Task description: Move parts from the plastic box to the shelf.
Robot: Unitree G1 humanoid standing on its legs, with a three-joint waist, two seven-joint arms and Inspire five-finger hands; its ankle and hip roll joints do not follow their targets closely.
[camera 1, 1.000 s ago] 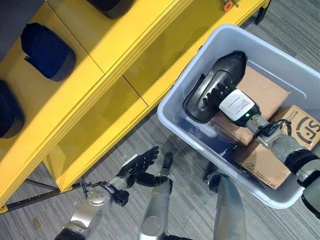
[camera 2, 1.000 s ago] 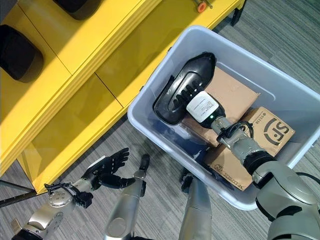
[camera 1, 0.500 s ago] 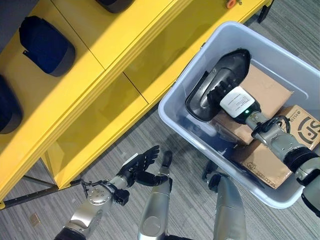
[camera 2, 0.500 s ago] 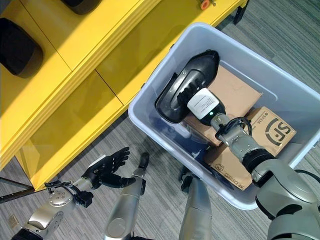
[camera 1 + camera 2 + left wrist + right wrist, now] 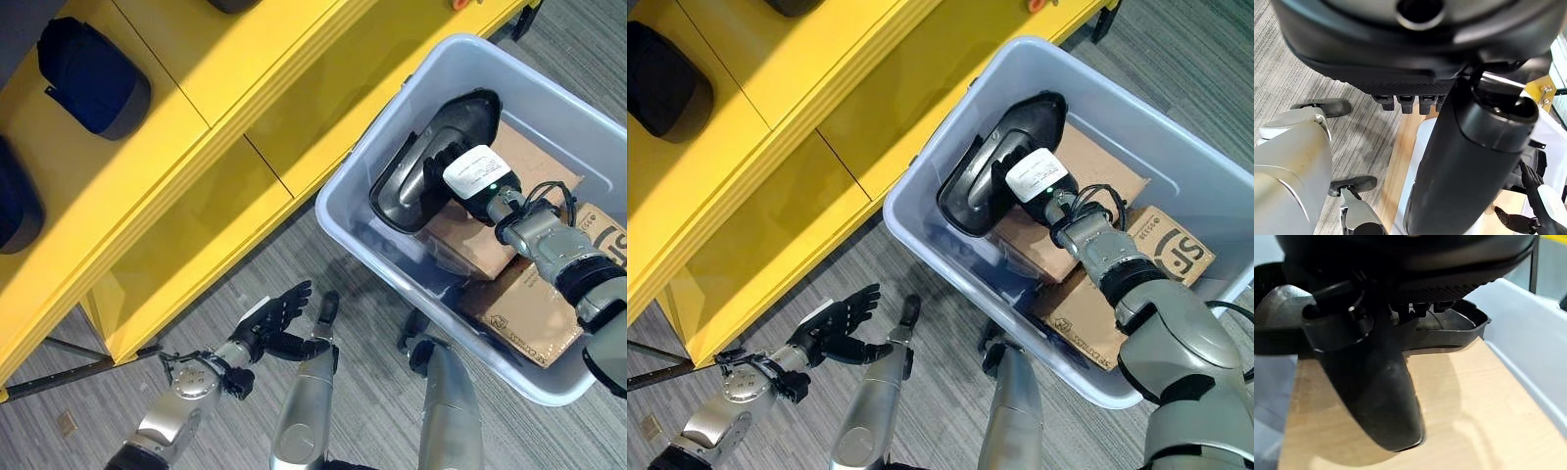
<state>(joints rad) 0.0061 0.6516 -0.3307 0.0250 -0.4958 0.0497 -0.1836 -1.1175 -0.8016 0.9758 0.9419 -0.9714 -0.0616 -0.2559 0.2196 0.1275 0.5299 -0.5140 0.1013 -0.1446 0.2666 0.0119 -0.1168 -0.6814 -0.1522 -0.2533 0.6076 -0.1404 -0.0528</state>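
Grey ribbed carpet (image 5: 549,49) across lower frame; yellow shelf (image 5: 186,147) w/ smooth flat boards runs diagonally over upper left, rounded dark parts (image 5: 93,73) on it. Translucent plastic box (image 5: 372,230) at right holds brown cardboard cartons (image 5: 514,318) and a black moulded part (image 5: 436,157), glossy, curved shell shape, at box's upper-left end. Right hand (image 5: 443,168) has fingers open over that part. Left hand (image 5: 265,328) at lower left, over carpet, fingers spread, holding nothing.
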